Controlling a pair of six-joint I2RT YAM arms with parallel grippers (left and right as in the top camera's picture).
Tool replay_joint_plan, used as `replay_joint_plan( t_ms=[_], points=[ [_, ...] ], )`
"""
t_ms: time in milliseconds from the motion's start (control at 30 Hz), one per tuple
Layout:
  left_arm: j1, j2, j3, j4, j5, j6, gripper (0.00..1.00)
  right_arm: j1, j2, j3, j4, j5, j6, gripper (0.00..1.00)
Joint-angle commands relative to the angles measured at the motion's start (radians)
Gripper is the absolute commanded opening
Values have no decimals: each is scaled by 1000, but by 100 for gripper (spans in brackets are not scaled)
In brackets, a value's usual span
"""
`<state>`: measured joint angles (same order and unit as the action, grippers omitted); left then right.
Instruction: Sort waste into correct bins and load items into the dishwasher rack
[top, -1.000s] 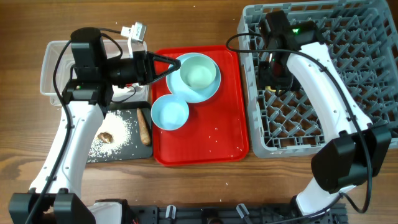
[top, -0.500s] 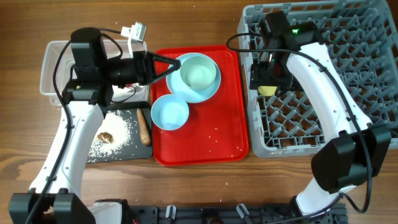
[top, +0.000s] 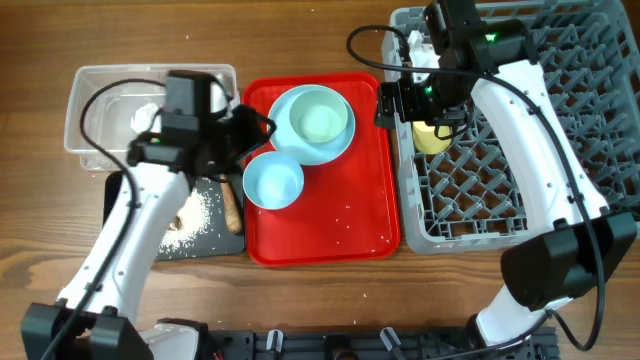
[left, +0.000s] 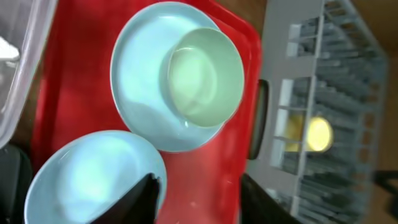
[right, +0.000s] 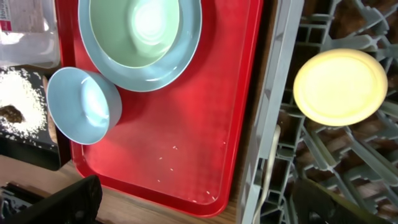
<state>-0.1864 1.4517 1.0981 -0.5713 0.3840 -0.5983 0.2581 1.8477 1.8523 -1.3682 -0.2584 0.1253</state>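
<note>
Yellow cup (right: 340, 87) sits in the dishwasher rack (right: 273, 93), just ahead of the right tool (right: 196, 196). That tool's jaws stand wide and empty, so the cup is judged loaded.

Small blue bowl (left: 87, 180) rests on the red tray (left: 211, 168), directly beside the left tool (left: 202, 202). This tool is partly spread and holds nothing. It is judged to be lining up on the green bowl.

Green bowl (left: 202, 78) sits in the plate (left: 137, 81), farther ahead.

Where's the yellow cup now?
Overhead view: the yellow cup sits inside the dishwasher rack near its left wall, just right of the red tray.
</note>
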Motion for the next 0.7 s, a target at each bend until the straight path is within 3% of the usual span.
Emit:
replay_joint_plan(
  t_ms=[0,133,433,667],
  points=[
    [-103,56,0,61,-248,14,52,-2,10,2,-2,-24,-18,99],
    [-147,144,0,138,-311,10,54,-2,10,2,-17,-23,-18,100],
    [-154,347,0,341,-254,-39,55,-2,10,2,1,-19,-21,100],
    [-144,352,5,377,-254,-34,57,-2,10,0,67,-27,-20,100]
  ],
)
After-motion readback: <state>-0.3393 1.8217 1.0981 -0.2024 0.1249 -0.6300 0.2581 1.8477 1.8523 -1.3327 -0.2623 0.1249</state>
